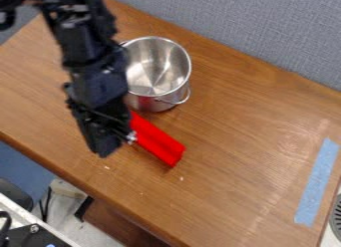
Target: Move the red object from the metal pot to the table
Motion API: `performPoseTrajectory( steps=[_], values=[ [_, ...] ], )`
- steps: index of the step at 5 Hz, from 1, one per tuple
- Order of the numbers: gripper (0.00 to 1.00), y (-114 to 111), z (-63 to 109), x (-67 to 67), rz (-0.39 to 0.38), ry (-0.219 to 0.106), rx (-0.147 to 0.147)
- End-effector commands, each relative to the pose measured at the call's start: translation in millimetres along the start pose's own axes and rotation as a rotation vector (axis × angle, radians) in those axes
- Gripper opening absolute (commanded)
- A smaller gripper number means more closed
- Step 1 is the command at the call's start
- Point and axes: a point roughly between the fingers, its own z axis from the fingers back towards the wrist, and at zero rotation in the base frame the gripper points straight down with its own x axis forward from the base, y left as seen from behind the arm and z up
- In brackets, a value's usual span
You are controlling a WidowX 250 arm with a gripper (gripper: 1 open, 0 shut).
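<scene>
Red object (158,142) lies flat on the table (253,112), out of the metal pot (155,72) and just near-side of it, long axis running from upper left to lower right. Pot looks empty inside, only reflections, sitting twd the far-left part of the tabletop.

Gripper (110,141) sits at the block's left end, pointing steeply down. Jaws look narrow, nearly closed; fingertips are dark & hard to separate from the block end, so can't tell for sure if they touch it. No clear hold visible.

Progress, judged from how things lie: main job looks done, block on wood, not in pot. What's left is prob just clearing the arm up & away w/o nudging the block. Blue tape strip (317,181) at far right, well apart.
</scene>
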Motion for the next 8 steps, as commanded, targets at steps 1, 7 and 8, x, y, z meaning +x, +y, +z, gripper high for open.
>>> performPoseTrajectory(
  steps=[1,7,8],
  values=[
    [0.00,17.5,25.8,30.8,-0.077,-0.012,0.039],
    [0.00,24.2,32.4,151.2,0.364,-0.229,-0.065],
    [0.00,24.4,74.6,144.8,0.504,-0.298,-0.068]
  ],
)
